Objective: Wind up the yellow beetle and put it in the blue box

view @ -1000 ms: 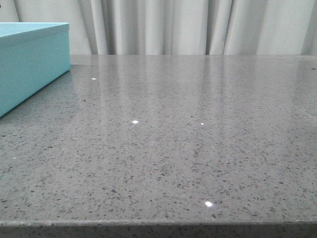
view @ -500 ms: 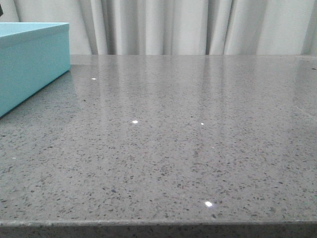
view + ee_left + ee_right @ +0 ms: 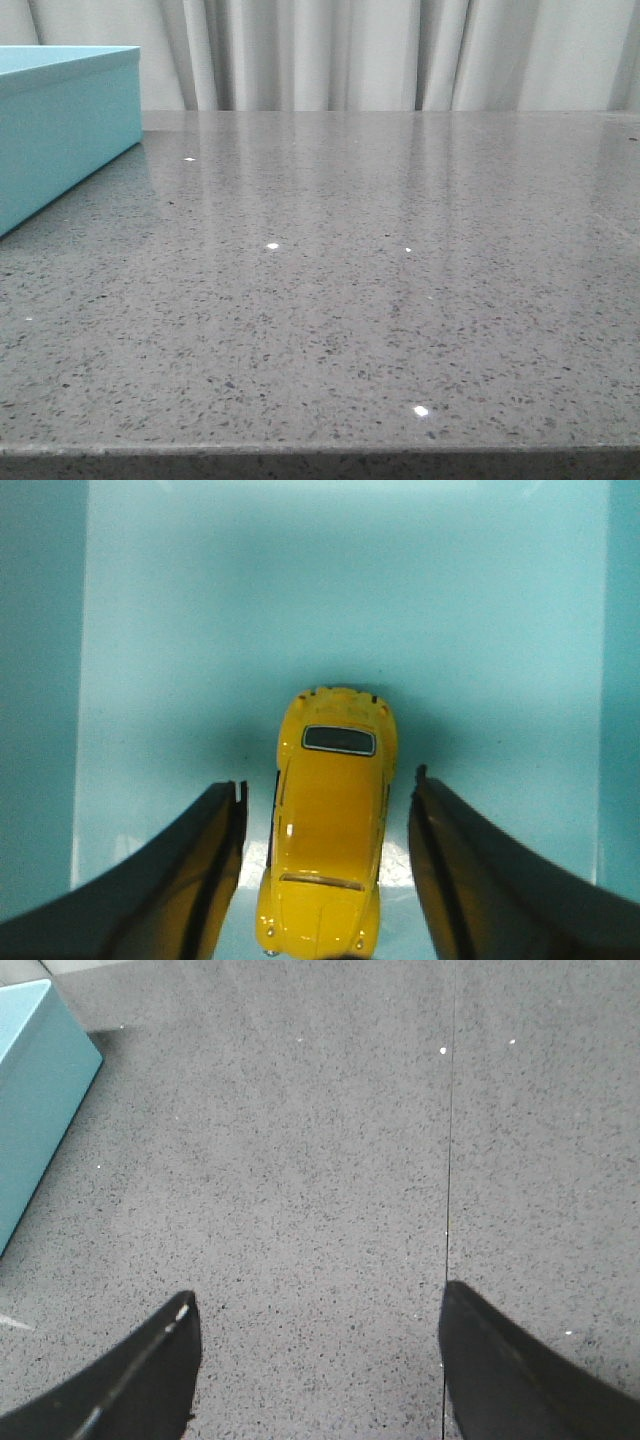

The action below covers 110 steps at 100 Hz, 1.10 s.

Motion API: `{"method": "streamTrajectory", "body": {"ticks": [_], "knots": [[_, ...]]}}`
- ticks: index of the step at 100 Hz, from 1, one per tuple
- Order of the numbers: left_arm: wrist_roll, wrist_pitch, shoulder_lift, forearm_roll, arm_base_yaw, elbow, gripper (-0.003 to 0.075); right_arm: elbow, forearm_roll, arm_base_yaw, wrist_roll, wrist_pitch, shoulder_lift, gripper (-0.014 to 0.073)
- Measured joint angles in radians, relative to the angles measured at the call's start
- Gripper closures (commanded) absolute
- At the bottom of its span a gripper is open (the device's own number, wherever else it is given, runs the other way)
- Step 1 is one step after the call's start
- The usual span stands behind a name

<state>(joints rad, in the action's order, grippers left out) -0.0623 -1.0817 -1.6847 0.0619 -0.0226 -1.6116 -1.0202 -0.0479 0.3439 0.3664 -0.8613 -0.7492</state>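
The yellow beetle [image 3: 328, 825] lies on the pale floor inside the blue box [image 3: 330, 600] in the left wrist view. My left gripper [image 3: 328, 785] is open above it, its fingers on either side of the car with a gap on each side. The blue box also shows at the far left of the front view [image 3: 60, 125] and in the right wrist view [image 3: 35, 1100]. My right gripper [image 3: 318, 1305] is open and empty over the bare grey table [image 3: 320, 1140]. Neither arm shows in the front view.
The grey speckled table [image 3: 350, 280] has its front edge along the bottom of the front view. White curtains [image 3: 380, 50] hang behind it. A thin seam [image 3: 450, 1120] runs across the tabletop in the right wrist view.
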Motion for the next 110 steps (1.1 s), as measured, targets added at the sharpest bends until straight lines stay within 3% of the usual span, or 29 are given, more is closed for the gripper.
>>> {"method": "streamTrajectory", "body": {"ticks": [20, 47, 67, 81, 87, 110], "knots": [[0.002, 0.048, 0.149, -0.012, 0.000, 0.000, 0.0377, 0.000, 0.048, 0.000, -0.002, 0.000, 0.039, 0.0125], [0.033, 0.120, 0.367, -0.062, 0.000, 0.045, 0.0503, 0.000, 0.144, 0.000, -0.002, 0.000, 0.112, 0.0330], [0.047, 0.221, 0.542, -0.115, 0.000, 0.217, 0.0605, 0.000, 0.186, 0.000, -0.002, 0.000, 0.154, 0.0472], [0.053, 0.263, 0.670, -0.128, 0.000, 0.344, 0.0742, 0.021, 0.204, 0.000, -0.002, 0.000, 0.180, 0.0611], [0.062, 0.281, 0.730, -0.131, 0.000, 0.400, 0.0741, 0.047, 0.207, 0.000, -0.002, 0.015, 0.196, 0.0666], [0.076, 0.342, 0.950, -0.132, 0.000, 0.580, 0.0741, 0.182, 0.209, 0.000, -0.002, 0.108, 0.309, 0.0661]]}}
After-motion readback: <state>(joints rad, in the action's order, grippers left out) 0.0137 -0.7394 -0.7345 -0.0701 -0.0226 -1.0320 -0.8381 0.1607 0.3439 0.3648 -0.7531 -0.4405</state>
